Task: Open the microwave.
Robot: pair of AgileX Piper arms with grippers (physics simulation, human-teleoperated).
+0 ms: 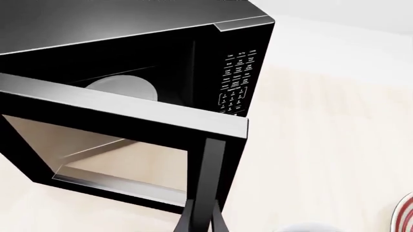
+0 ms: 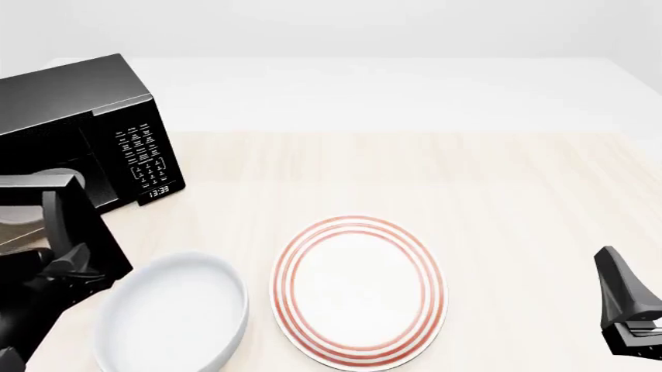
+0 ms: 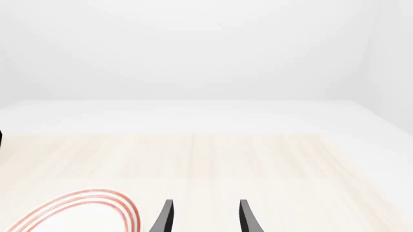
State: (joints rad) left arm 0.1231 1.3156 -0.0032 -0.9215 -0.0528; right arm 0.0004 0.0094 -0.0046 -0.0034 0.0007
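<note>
The microwave [image 2: 93,128] stands at the far left of the table [image 2: 435,170], keypad [image 2: 142,151] facing the arms' side. Its door [image 1: 123,145] is swung partly out from the body; the white turntable [image 1: 125,87] shows through the gap above the door's top edge in the left wrist view.

The handle [image 1: 208,179] is a vertical bar on the door's free edge. Its long axis runs straight ahead of the left gripper [image 1: 201,223], in line with the fingers. The two left fingers [image 1: 187,220] converge on the lower end of the bar and appear closed on it, with no gap visible between finger and bar; the grip is judged firm, though the contact itself sits at the frame edge.

In the front view the left arm [image 2: 46,271] sits just in front of the open door at the left edge, directly beside the microwave. The right gripper [image 3: 203,217] is well apart, at the near right corner of the table, its fingers [image 3: 166,215] parted with nothing between them, pointing at bare table beside the striped plate [image 2: 360,291].

The left arm is therefore the nearer and the working one. The hinge lies on the door's far side from the handle, so further opening would call for an arc pulling toward the arms and outward to the left. A white bowl [image 2: 170,314] sits near the left arm, beside the plate.
</note>
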